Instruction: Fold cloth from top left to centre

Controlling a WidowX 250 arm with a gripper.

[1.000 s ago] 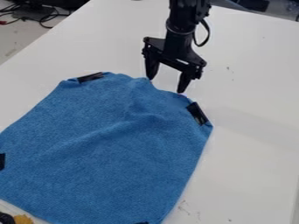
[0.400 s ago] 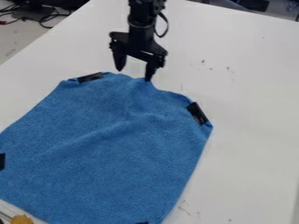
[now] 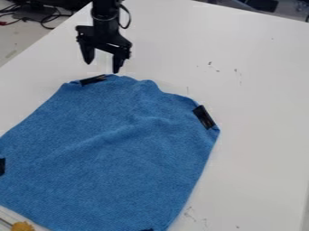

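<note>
End effector (image 3: 102,68), fingers spread, hangs near the far left corner of the cloth (image 3: 114,149).

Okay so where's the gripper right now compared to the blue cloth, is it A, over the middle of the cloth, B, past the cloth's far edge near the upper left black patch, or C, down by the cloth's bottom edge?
B: the gripper hangs just beyond the far edge, near that patch.

A white tabletop (image 3: 262,99) is marked by small dark specks (image 3: 236,71). Tangled cables (image 3: 27,17) are seen beyond its upper-left edge, near pale floor (image 3: 15,39).
</note>
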